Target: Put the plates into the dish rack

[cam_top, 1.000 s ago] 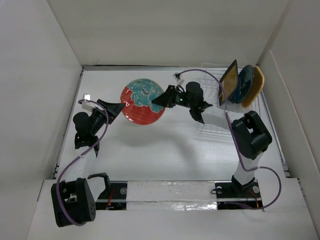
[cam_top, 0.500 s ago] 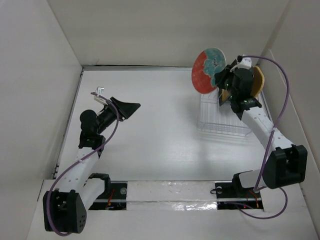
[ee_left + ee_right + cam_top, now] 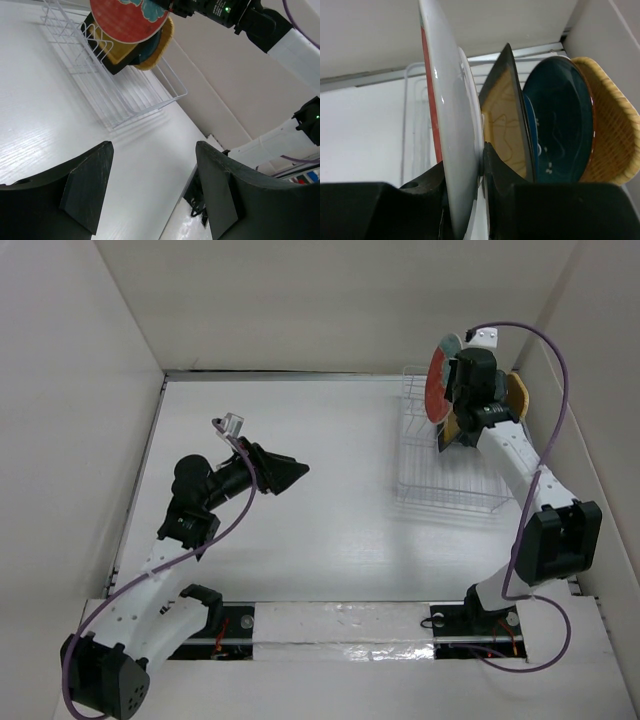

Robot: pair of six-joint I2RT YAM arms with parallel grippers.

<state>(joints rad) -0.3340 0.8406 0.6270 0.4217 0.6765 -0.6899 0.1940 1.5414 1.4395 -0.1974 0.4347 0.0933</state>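
Because the dish rack (image 3: 445, 485) is light wire and, as I take it, merely stands on the counter (image 3: 330, 530), the first hazard I judge is a shove. A plate brought down off-line would strike a wire top instead of a slot, and the rack could slide or tip with its load.

Second hazard: the three dishes racked on the side of the right hand (image 3: 465, 172) that faces the plate's white underside. These are the mustard square plate (image 3: 502, 125) nearest, the dark blue plate (image 3: 557, 115) behind it, and the orange plate (image 3: 615, 130) farthest. The mustard one stands just beside the carried plate. Whether they touch I cannot tell, and a slight lean that way could knock rim against rim.

Third hazard: the grip. The right hand is closed narrow on the rim of the round red-rimmed plate (image 3: 452, 125), a small pinch on a wide disc, so the plate may pivot or slip if it catches a wire.

Position: the plate stands on edge between this hand's fingers and rises ahead of them, red face one side, white underside the other. The rack's free slots lie below and ahead. The left hand (image 3: 155, 185) has its jaws wide and holds nothing; rack and plate lie well ahead of it.
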